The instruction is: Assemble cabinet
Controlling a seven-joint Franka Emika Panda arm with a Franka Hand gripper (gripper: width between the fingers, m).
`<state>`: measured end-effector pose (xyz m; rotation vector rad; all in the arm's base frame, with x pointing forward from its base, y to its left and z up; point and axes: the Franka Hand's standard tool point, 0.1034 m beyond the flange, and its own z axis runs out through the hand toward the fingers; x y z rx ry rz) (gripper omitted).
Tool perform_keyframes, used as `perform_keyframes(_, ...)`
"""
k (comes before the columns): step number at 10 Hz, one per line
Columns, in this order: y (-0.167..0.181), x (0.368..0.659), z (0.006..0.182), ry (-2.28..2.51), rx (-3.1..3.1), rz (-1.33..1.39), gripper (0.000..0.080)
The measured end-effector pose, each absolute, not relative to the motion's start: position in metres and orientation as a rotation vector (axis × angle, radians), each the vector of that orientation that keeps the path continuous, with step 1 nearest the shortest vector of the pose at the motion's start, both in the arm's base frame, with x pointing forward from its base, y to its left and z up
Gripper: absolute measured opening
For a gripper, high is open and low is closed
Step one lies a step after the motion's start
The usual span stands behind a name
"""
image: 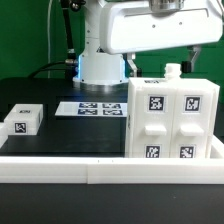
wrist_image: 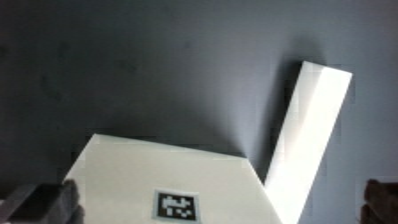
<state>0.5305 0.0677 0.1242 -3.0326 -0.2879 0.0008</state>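
The cabinet [image: 172,122] is a big white block with four black-and-white tags on its front, standing at the exterior view's right on the black table. My gripper [image: 160,58] hangs above it, apart from it. In the wrist view a white tagged face of the cabinet [wrist_image: 143,175] lies below the gripper [wrist_image: 210,206]. The dark fingers [wrist_image: 43,205] show far apart at both edges, with nothing held between them. The gripper is open and empty.
A small loose white tagged block [image: 22,120] lies at the exterior view's left. The marker board [image: 92,108] lies flat in front of the robot base [image: 100,68]. A white rail [image: 100,172] runs along the table's near edge, and a white strip [wrist_image: 306,130] shows beside the cabinet.
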Motion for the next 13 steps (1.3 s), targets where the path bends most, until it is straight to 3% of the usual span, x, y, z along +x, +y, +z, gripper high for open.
perform_keyframes(3,0.061,0.495,0.107,-0.100,-3.056,0.034,0.0797)
perform_keyframes(9,0.050,0.497,0.107,-0.105,-3.058,0.031,0.0797)
perform_keyframes(13,-0.024,0.470,0.086,-0.097,-3.081,0.054,0.0797)
